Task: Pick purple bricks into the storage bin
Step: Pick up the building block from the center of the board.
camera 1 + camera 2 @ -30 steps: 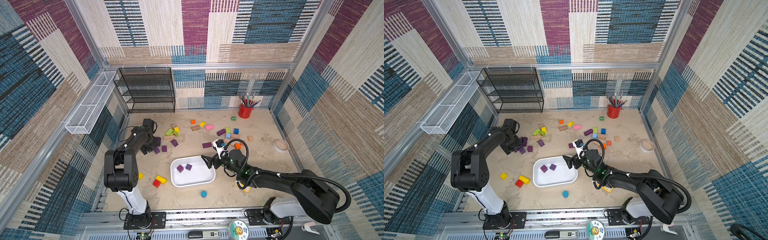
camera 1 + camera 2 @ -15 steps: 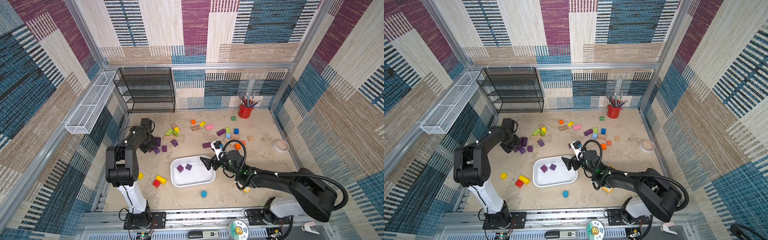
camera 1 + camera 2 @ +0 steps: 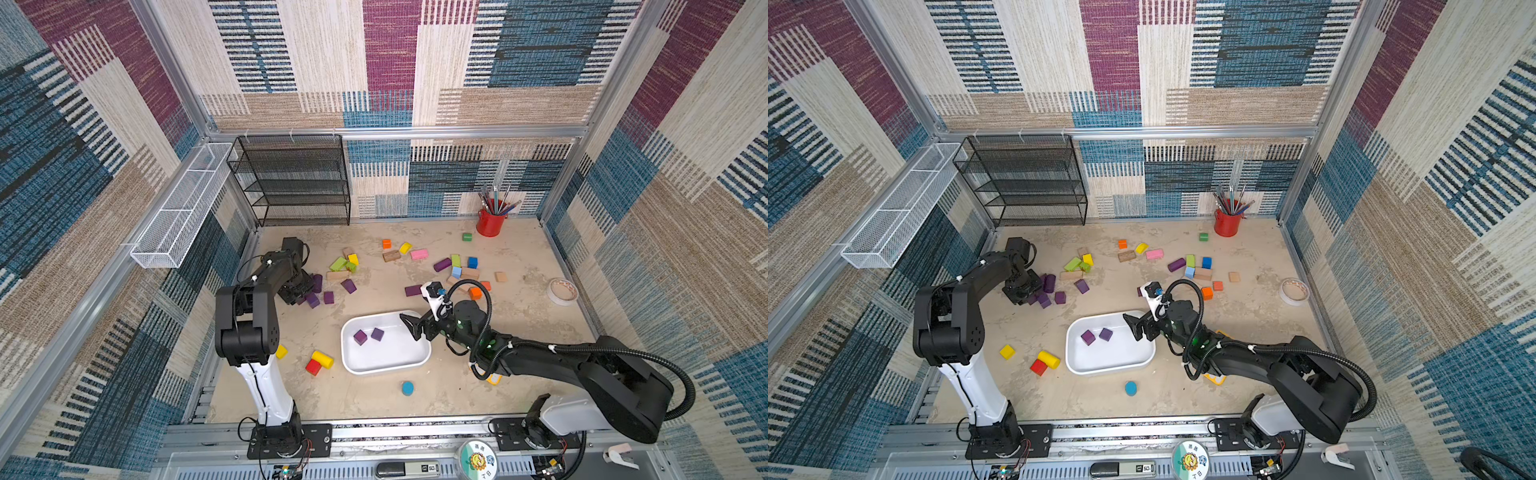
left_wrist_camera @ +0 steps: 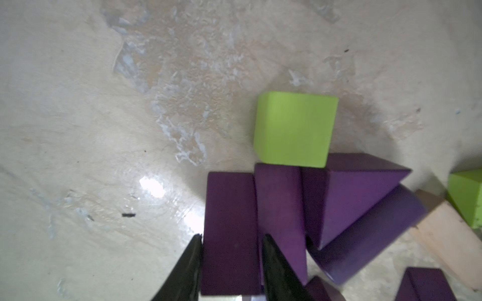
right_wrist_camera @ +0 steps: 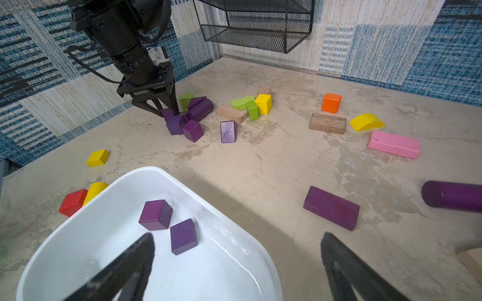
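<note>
Storage bin [image 3: 386, 357]: white tub on the bench [image 3: 374, 399]; two purple bricks [image 3: 360, 337] lie inside it, just beside each other.
Right tool [image 5: 237, 235]: released, jaws spread wide with nothing between them, hanging over the bin's rim.
Left tool [image 4: 232, 237]: closing on a purple bar [image 4: 230, 208], well apart from the bin, off its far left corner.
Purple cluster [image 3: 312, 300]: several loose pieces crowd against the bar; a green cube [image 4: 294, 129] sits just beside them.
Purple slab [image 3: 413, 290]: flat on the bench just beyond the bin's far edge.
Purple cylinder [image 3: 442, 264]: farther beyond that edge.
</note>
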Robot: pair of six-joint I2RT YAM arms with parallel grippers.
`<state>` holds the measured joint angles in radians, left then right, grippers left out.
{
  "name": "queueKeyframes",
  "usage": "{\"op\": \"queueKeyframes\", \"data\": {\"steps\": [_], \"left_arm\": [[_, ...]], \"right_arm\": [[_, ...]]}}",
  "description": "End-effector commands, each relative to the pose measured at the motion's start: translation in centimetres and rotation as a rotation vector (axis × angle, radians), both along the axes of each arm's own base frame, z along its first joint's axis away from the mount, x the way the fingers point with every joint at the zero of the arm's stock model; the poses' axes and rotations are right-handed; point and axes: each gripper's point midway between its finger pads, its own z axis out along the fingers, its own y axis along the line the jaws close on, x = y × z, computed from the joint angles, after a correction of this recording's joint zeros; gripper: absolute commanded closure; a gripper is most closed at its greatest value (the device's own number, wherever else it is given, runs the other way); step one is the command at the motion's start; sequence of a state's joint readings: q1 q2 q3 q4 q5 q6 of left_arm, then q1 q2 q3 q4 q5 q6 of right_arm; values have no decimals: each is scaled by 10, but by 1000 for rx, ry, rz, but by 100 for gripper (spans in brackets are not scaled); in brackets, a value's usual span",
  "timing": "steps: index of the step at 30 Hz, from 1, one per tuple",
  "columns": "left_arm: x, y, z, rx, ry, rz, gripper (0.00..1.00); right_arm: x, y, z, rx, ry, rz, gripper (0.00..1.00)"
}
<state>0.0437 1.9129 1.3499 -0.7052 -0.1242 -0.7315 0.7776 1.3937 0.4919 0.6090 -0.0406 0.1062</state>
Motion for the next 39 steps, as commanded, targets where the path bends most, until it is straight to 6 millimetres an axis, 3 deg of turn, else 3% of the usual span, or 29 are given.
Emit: {"op": "queueKeyframes", "data": {"steps": [1,13,16,28,39], "left_arm": [[-2,1,-4,-5,9,-6,61],[-3,6,-11,-11,22,0,63],[-3,7,-10,-14,22,2,69],[-7,3,12,-27,-26,-19,76],[-23,-17,23,-80,-48,-69,76]], "right_arm": [[6,1,12,25,-36,-19,0],[7,1,11,21,-34,-24,0],[7,1,11,21,-35,-26,0],[9,-1,11,20,-32,-44,0],[14,-4,8,11,-17,-77,0]]}}
